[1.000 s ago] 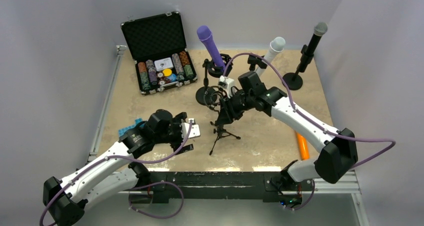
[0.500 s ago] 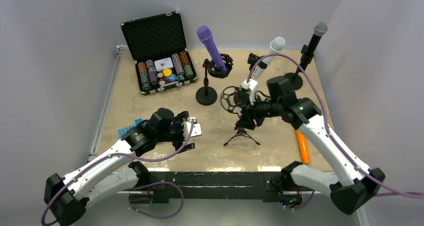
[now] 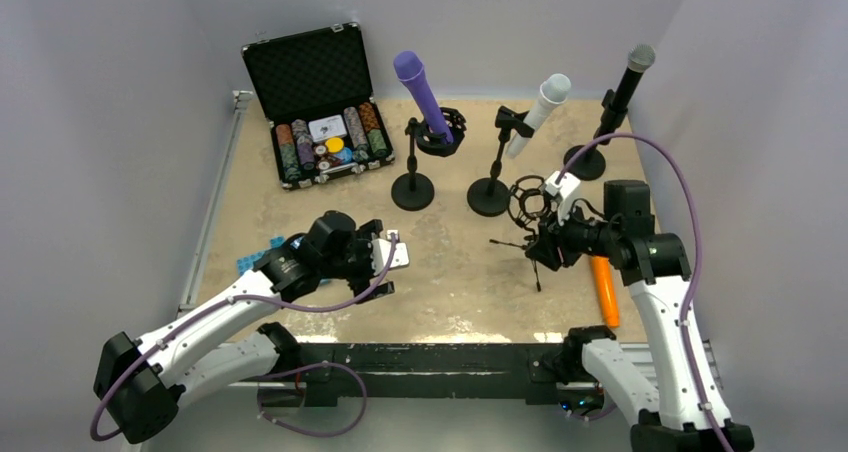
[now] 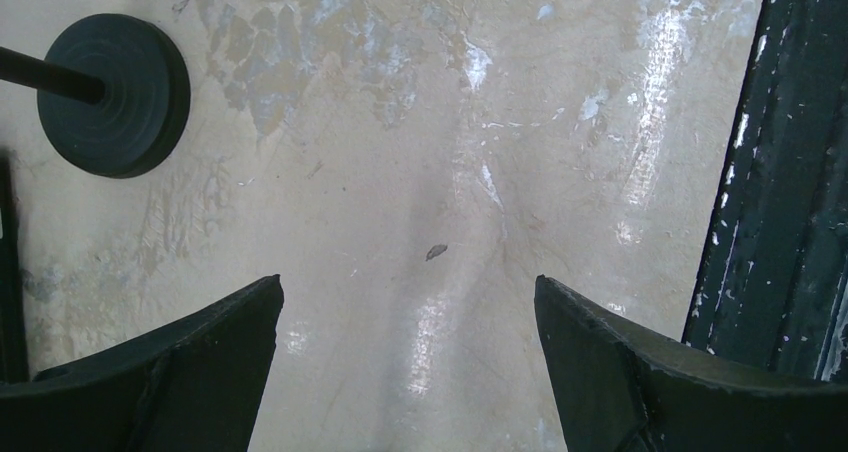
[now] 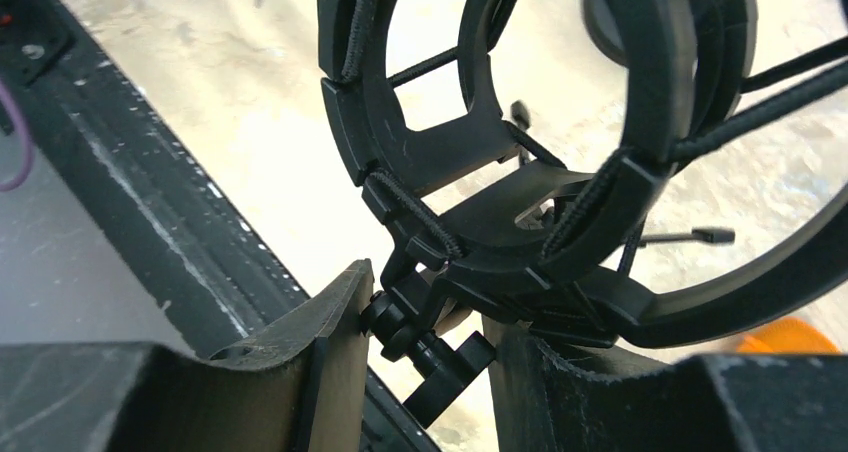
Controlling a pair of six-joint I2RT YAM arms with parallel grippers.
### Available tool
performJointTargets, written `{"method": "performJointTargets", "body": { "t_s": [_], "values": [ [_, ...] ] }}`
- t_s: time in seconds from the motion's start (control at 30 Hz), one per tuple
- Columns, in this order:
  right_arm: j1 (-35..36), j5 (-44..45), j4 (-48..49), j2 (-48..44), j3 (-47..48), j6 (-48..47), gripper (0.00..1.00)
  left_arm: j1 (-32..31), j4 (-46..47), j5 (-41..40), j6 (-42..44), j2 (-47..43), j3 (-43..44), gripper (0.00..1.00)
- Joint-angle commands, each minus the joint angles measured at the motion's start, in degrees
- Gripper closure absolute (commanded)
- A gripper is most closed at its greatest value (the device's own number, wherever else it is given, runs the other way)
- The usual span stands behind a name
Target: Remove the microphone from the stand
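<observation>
Gripping the tripod stand (image 5: 500,222), the right hand (image 5: 432,317) holds it tilted.

Bare tabletop (image 3: 455,290) between the left gripper (image 4: 405,292) and the tripod stand (image 3: 535,237) clamped by the right gripper (image 5: 430,337) gives free passage. The far half is obstructed by the purple microphone stand (image 3: 412,190), white microphone stand (image 3: 489,196) and black microphone stand (image 3: 586,162). An orange cylinder (image 3: 603,292) lies near the right edge.
</observation>
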Motion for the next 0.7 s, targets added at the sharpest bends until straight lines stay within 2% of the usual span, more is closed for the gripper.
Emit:
{"method": "performJointTargets", "body": {
  "t_s": [0.0, 0.4, 0.67],
  "values": [
    [-6.1, 0.4, -4.0, 3.2, -0.8, -5.5, 1.0, 0.3, 2.1, 1.5, -0.4, 0.5, 3.1, 0.0],
    [-16.7, 1.8, -1.0, 10.7, 0.1, -6.4, 1.0, 0.3, 2.3, 1.9, -0.1, -0.2, 2.5, 0.0],
    [-19.1, 5.9, 6.2, 15.1, 2.7, -0.2, 1.0, 0.3, 2.1, 2.2, 0.0, 0.1, 2.9, 0.0]
  ]
}}
